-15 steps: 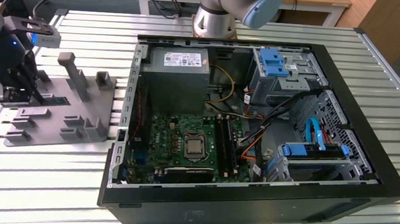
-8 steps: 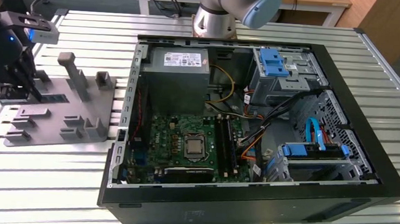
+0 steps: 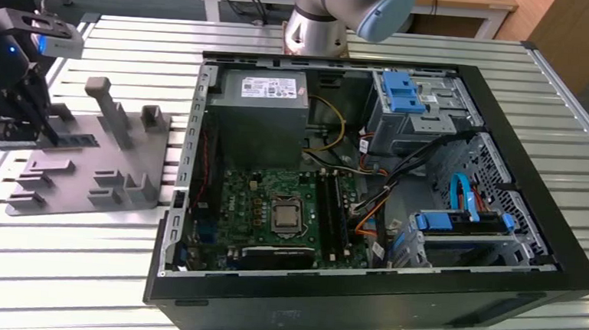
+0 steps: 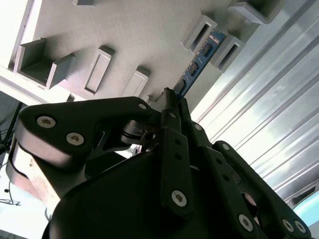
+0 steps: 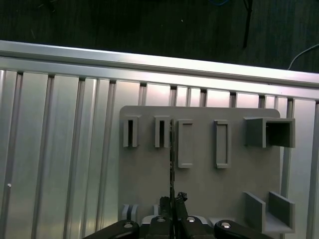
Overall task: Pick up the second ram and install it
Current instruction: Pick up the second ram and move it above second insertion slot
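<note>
One slatted metal table — grey tray holding ram.

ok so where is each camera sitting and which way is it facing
Exterior view: off the arm, up high, looking down on the table, the open computer case and the grey tray; the arm's base and the gripper show.
First wrist view: on the arm, looking straight down on the tray, gripper tips at the frame edge.
Second wrist view: on the arm, looking along the gripper toward the tray.
Shared: all three show the gripper shut on the second ram at the tray.
</note>
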